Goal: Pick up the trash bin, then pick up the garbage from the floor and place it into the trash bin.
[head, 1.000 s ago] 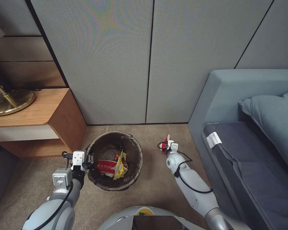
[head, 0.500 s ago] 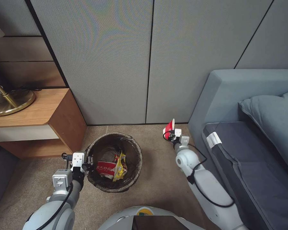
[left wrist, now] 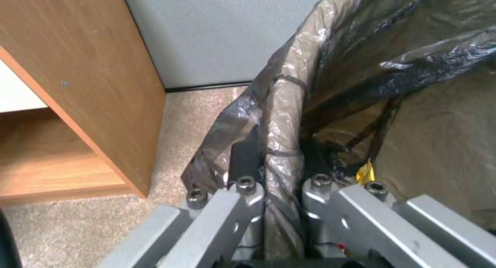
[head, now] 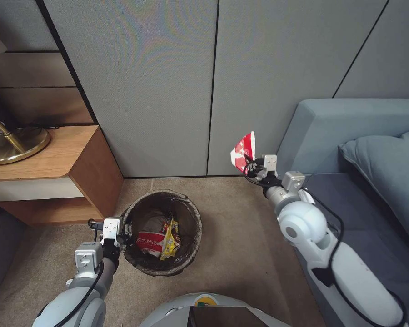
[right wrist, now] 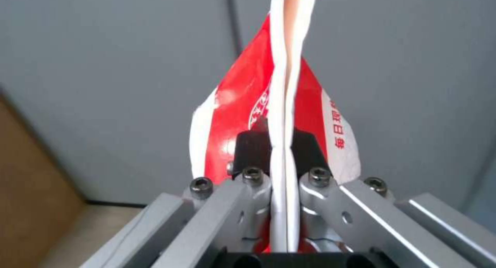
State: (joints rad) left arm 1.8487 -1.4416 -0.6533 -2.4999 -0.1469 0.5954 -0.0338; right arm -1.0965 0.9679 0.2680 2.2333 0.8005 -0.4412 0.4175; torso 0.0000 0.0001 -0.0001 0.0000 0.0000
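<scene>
Grey panelled wall (head: 168, 81) straight ahead, dark seams running down it. Beige carpet (head: 231, 254) below. On the left, a wooden side table (head: 54, 159) carrying a brass lamp base (head: 13, 144). On the right, a blue-grey sofa (head: 350, 136) with a cushion (head: 391, 159).

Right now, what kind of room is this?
Probably a living room or lounge: grey sofa with a cushion, wooden side table with a brass lamp base, carpet.

Red-white cup (head: 243, 150); dark-lined bin (head: 186, 252); tan carpet (head: 234, 254).
</scene>
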